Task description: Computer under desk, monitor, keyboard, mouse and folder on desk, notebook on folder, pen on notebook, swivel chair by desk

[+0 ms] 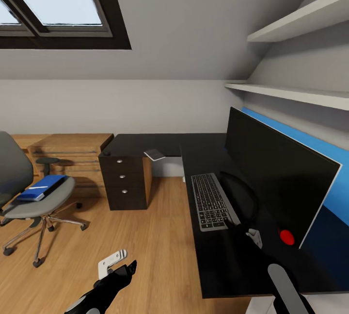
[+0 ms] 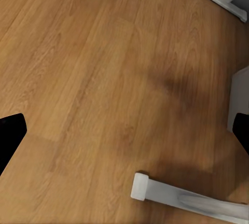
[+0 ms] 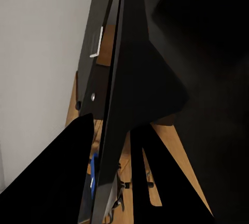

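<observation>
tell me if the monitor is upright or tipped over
Upright: the monitor stands on edge on the desk, its black screen facing the keyboard beside it.

Head view overlooks desk (image 1: 213, 256) from above; left wrist faces floor (image 2: 93, 79) closely; right wrist's close view seems desk-level.

The monitor (image 1: 278, 178) stands on the desk (image 1: 213, 260) along its back edge, by the back panel (image 1: 334, 178), and the keyboard (image 1: 212, 201) lies just in front of the monitor's base, parallel to the screen and nearer the desk's front edge. A small flat notebook (image 1: 154, 154) lies at the front edge of the desk's far wing, above the drawer unit (image 1: 125, 183) that stands under that wing. The swivel chair (image 1: 29, 197) stands on the floor (image 1: 145, 256) well apart from the desk, to its left, in front of the low shelving unit (image 1: 72, 151), with the folder (image 1: 41, 188) lying on its seat.
</observation>
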You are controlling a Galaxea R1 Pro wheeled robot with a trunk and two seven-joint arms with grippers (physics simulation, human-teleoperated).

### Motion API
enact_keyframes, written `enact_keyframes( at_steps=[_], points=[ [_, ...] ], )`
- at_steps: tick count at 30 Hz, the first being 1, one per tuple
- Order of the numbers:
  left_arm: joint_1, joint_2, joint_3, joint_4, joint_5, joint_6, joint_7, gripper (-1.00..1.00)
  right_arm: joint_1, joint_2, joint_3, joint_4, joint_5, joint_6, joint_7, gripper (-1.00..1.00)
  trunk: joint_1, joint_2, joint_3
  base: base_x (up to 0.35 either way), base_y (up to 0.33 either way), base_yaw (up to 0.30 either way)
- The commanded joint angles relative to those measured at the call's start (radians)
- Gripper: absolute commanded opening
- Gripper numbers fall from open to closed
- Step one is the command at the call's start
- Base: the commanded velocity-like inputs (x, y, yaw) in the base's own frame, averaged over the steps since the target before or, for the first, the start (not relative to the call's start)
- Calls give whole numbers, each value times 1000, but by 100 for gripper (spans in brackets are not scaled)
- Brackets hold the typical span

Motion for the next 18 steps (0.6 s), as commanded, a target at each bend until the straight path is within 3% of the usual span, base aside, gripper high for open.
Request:
enact_keyframes(
  at_steps=[1,18],
  points=[
    [0,1,-2,-2,9,0,9,100,0,0,-2,0,-4,6,3,-100,0,-1,-1,11,0,0],
    [0,1,-2,-2,10,0,8,100,0,0,-2,0,-5,6,3,-100,0,-1,-1,1,-10,0]
  ],
)
